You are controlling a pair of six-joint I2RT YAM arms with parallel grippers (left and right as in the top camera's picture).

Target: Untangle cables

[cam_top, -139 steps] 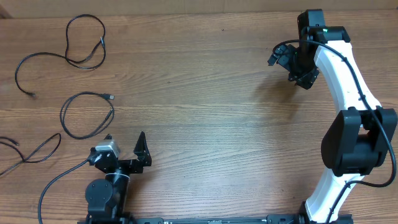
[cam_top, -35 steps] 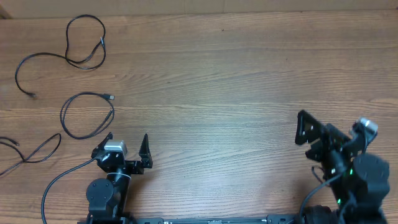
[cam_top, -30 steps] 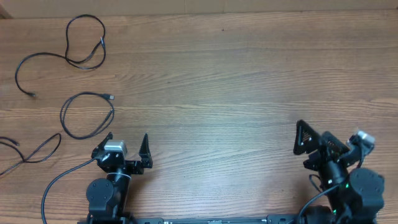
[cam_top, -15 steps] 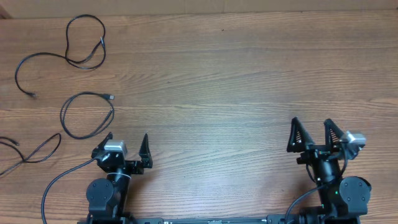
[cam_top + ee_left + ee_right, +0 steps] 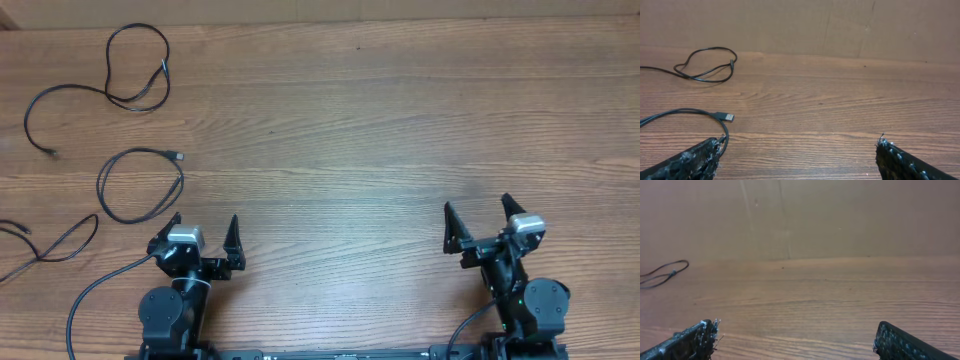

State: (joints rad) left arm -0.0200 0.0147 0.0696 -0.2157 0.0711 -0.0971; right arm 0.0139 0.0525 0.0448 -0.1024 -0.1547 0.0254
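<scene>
— Since the cables (image 5: 177,156) lie on the worktop's (image 5: 350,130) far-left side, which arm is nearer?
— The left end effector (image 5: 205,222), open and empty; the nearest loop lies just ahead-left of it. The right end effector (image 5: 477,205), open too, is well apart.

Overhead straight down on table (image 5: 350,150); wrist views low, facing back wall (image 5: 790,25); left shares cables (image 5: 728,117) with overhead.

lowest cable (image 5: 42,257) cut off at the overhead view's left edge
</scene>
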